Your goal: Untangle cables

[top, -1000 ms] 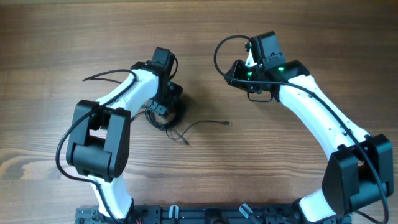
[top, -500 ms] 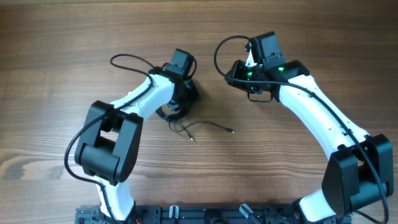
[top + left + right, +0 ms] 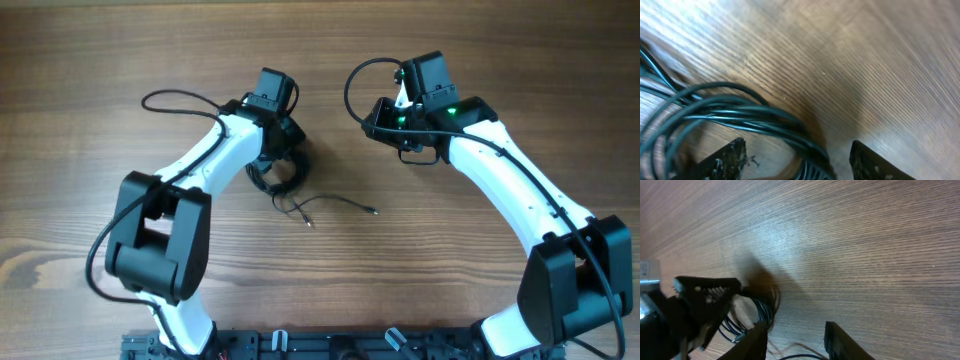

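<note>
cables (image 3: 272, 182) lie bunched in a loose round coil on the wooden worktop (image 3: 480, 40), a little left of centre, directly under the left arm's wrist. two free tails leave the coil toward the right arm's side. the longer tail (image 3: 340, 200) runs roughly left to right across the overhead view, dipping slightly toward the robot, and its small plug tip points right. the shorter tail (image 3: 298, 215) ends nearer the coil, angled toward the robot. in the left wrist view the strands (image 3: 740, 117) sweep in from the left as several near-parallel arcs and converge low in the frame. the left gripper (image 3: 796, 146) stands spread wide, one finger on either side of the bundle. the strands pass through the gap closer to one finger, and bare wood shows across the rest of it, so there is no pinch on the cords. the finger pads (image 3: 725, 160) are dark and scuffed. the right gripper (image 3: 374, 120) hangs well apart from the coil, up and to the right of it, facing toward it. in the right wrist view the right gripper's (image 3: 795, 327) jaws are partly spread with a cable tail on the wood showing between them, gripping nothing. that view shows the coil (image 3: 762, 312) beyond, beside the left arm's gripper.
</note>
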Controlling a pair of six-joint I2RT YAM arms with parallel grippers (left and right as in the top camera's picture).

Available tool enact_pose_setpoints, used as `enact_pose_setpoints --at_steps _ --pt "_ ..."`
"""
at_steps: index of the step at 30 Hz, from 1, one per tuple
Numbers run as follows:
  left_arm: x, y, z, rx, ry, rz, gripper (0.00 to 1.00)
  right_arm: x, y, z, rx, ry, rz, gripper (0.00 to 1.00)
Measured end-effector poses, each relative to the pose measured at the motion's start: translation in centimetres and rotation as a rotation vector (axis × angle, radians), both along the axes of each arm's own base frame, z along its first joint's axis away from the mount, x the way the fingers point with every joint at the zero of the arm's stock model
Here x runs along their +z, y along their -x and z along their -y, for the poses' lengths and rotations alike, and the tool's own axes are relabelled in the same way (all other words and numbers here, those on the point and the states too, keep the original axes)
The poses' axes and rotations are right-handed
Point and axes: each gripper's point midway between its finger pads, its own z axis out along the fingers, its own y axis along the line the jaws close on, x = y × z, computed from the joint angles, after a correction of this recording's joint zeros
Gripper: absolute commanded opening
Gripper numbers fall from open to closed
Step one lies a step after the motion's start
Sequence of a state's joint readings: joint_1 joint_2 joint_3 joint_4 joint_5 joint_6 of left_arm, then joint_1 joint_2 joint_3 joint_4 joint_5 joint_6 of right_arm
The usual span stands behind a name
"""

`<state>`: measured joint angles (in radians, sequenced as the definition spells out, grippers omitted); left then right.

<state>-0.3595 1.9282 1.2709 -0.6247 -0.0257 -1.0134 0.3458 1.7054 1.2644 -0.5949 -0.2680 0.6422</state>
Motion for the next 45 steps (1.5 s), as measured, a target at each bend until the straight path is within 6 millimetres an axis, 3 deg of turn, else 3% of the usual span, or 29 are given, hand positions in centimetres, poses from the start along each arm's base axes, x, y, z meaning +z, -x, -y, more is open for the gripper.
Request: enact_pose_setpoints --at_steps 2,3,4,7,11,14,17,19,20,21,23,27,32,36,42,45 --pt "-1.4 0.0 0.3 0.041 0.003 -0.021 0.21 0.0 0.0 0.0 0.0 0.0 0.0 0.39" --pt "-2.0 0.0 0.3 0.061 0.003 -0.029 0.09 0.0 0.0 0.0 0.0 0.001 -0.002 0.39" --pt "-1.9 -0.4 0.4 0.077 0.015 -0.014 0.04 -0.1 0.1 0.0 0.0 0.002 -0.005 0.39" --pt "-1.8 -1.9 1.2 0.047 0.042 0.049 0.06 -0.1 0.2 0.1 0.01 0.008 -0.006 0.37" --pt "-1.2 -2.7 3.5 -0.161 0.1 0.1 0.13 -0.3 0.0 0.6 0.014 0.049 0.013 0.37" --pt "-1.5 -0.2 5.8 -0.396 0.128 0.049 0.14 -0.5 -0.4 1.4 -0.006 0.093 0.029 0.37" --pt "-2.4 3.8 6.4 -0.534 0.121 -0.082 0.14 -0.5 -0.6 1.8 -0.018 0.108 0.034 0.37" --pt "-2.5 5.7 6.1 -0.576 0.11 -0.153 0.26 -0.5 -0.6 2.0 -0.023 0.115 0.036 0.38" --pt "-2.5 6.4 5.7 -0.586 0.099 -0.186 0.36 -0.5 -0.7 2.1 -0.026 0.118 0.037 0.38" --pt "-2.5 6.8 5.3 -0.592 0.089 -0.208 0.52 -0.5 -0.7 2.1 -0.027 0.119 0.037 0.38" --pt "-2.4 7.1 4.8 -0.596 0.073 -0.225 0.63 -0.5 -0.7 2.1 -0.027 0.12 0.038 0.38" --pt "-1.8 5.5 3.8 -0.557 0.04 -0.198 0.62 -0.5 -0.7 2.2 -0.027 0.121 0.038 0.38" --pt "-0.2 1.9 4.2 -0.445 0.022 -0.085 0.49 -0.5 -0.7 2.2 -0.027 0.121 0.038 0.38" --pt "-0.2 1.4 3.6 -0.324 -0.04 -0.071 0.43 -0.5 -0.7 2.2 -0.027 0.121 0.038 0.38" --pt "-0.2 1.4 4.3 -0.241 -0.11 -0.032 0.43 -0.7 -0.5 2.2 -0.027 0.125 0.027 0.38" --pt "-0.6 1.6 4.0 -0.204 -0.15 -0.02 0.32 -0.7 -0.5 2.2 -0.027 0.125 0.027 0.38"
